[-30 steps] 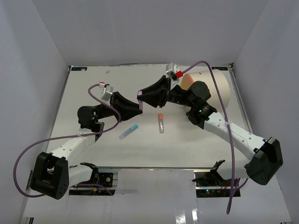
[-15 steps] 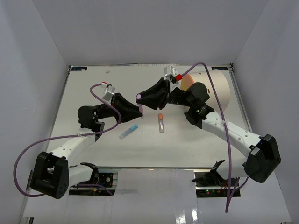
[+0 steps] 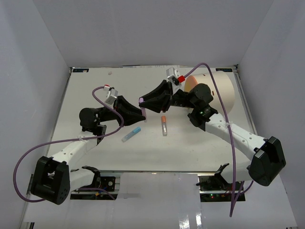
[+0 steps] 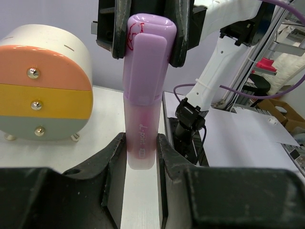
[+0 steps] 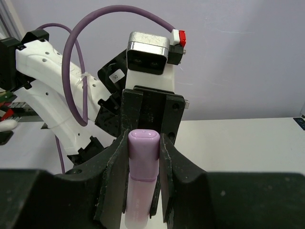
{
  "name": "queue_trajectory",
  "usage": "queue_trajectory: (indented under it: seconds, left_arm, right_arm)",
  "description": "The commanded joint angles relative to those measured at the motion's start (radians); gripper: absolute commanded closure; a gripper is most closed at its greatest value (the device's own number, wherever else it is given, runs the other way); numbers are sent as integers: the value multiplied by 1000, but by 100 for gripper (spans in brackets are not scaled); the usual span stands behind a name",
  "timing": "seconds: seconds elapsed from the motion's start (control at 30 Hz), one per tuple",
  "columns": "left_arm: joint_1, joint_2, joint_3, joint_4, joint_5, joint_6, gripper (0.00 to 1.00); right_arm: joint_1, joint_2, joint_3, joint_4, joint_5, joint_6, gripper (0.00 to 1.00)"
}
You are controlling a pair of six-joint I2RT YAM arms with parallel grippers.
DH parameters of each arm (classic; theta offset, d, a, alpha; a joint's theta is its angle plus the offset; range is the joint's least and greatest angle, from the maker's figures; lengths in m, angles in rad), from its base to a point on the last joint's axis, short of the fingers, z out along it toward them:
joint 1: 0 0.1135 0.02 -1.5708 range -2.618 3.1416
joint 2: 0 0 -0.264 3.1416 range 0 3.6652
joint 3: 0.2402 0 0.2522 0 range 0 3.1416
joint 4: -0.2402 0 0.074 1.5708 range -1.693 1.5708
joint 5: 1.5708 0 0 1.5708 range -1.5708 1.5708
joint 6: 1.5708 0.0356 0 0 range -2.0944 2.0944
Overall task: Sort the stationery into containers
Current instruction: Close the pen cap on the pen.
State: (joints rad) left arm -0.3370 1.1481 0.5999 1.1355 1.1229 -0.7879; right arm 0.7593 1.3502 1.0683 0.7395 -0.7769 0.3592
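Sharing a purple marker (image 4: 144,114) mid-air: my left claw (image 3: 143,113) clenches its barrel, my right claw (image 3: 141,100) its cap. Likely a handover; next, one must release.

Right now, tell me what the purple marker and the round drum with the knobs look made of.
The purple marker: plastic, likely; smooth opaque lilac cap with a soft sheen, translucent barrel showing pink inside. The drum: matte cream shell, wood or plastic, unclear; face in flat orange, yellow and grey-green bands. The knobs: shiny brass-coloured metal, judging by their bright highlights.
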Motion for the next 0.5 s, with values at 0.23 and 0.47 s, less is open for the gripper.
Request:
queue_trajectory:
  seconds: [0.23, 0.47]
  left_arm:
    - [7, -139, 15, 1, -176, 137, 100]
    - [7, -140, -6, -25, -178, 165, 100]
  right_arm:
    - [3, 40, -31, -301, -137, -26, 65]
    - [5, 43, -1, -334, -137, -51, 60]
